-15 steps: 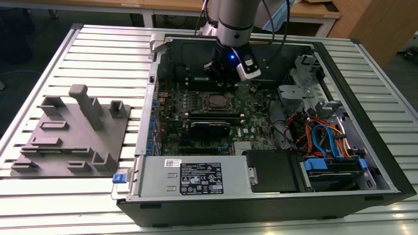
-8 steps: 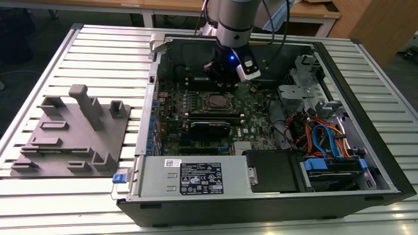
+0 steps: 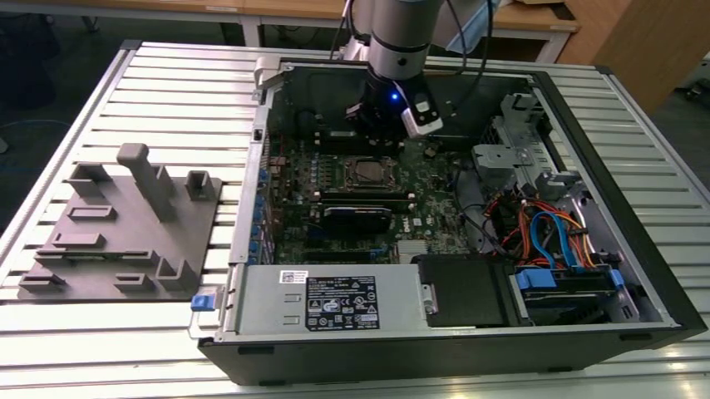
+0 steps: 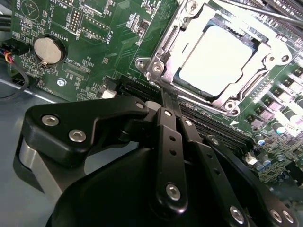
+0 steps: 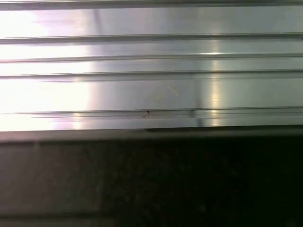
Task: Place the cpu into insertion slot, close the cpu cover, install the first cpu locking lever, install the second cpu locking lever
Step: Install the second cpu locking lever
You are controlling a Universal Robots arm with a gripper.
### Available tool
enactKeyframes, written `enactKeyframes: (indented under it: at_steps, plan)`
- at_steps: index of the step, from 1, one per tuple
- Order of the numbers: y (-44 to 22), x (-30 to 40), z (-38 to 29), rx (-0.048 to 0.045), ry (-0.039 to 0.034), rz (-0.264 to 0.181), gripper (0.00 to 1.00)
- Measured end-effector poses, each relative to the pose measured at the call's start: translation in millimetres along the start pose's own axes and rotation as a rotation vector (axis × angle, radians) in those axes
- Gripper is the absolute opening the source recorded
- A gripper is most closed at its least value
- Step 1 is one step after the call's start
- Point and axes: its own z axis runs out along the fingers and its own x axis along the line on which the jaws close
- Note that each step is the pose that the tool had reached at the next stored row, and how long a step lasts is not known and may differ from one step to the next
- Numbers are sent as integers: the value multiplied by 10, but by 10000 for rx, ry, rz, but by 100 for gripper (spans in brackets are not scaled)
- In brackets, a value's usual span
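Observation:
The cpu [image 4: 218, 57] lies flat in the insertion slot [image 4: 165, 52] on the green board, its silvery top glaring bright. The cpu cover [image 4: 246, 87], a thin metal frame, lies down around it with the chip showing through its window. A thin metal lever [image 4: 166, 40] runs along one side of the socket. My gripper [image 4: 166, 97] hangs just beside the socket's corner, its black fingers pressed together with nothing between them. In the exterior view the gripper [image 3: 370, 133] hovers inside the open case, just behind the socket [image 3: 367, 171].
A grey power supply box [image 3: 322, 303] fills the case's front. Coloured cables [image 3: 544, 233] and drive bays crowd the exterior view's right. A grey fixture plate [image 3: 122, 224] sits on the slatted table at the left. A coin battery [image 4: 49, 49] and black memory slots [image 4: 208, 125] flank the socket.

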Motion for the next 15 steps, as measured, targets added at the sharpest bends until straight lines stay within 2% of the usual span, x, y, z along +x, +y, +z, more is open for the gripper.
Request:
enactKeyframes:
  at_steps: [1, 3, 5, 15]
  plan:
    - [5, 0, -74, 195, -7, -1, 10]
    - [6, 0, -80, 211, -8, -1, 10]
    - [8, 0, -114, 299, -12, -2, 10]
    - [-4, -1, -115, 300, -12, -2, 10]
